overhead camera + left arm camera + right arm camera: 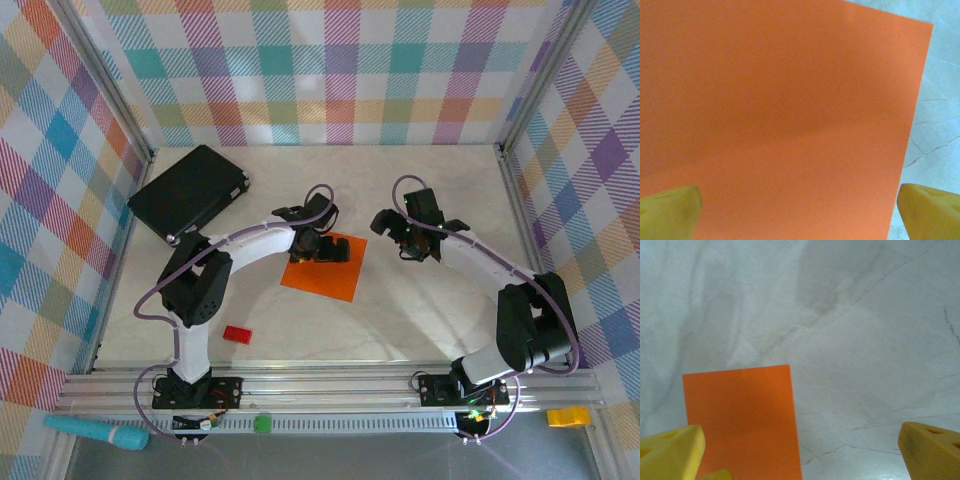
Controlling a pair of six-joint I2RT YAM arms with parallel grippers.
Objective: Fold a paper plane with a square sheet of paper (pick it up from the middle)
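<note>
Flat bright orange square paper sheet (322,280) at frame centre on white marbled tabletop (430,180), bare room rightward, left gripper (322,245) jaws wide over its upper edge, right gripper (405,240) jaws wide just right of it, both empty

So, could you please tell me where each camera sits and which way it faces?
Top external: above and behind the robot, looking down on the white marble tabletop; the left arm and right arm show.
Left wrist: on the left arm, facing down onto the bright orange square paper sheet; open left pincer at the bottom corners.
Right wrist: on the right arm, facing the tabletop; open right pincer at the bottom corners.
Shared: every view catches the sheet.
</note>
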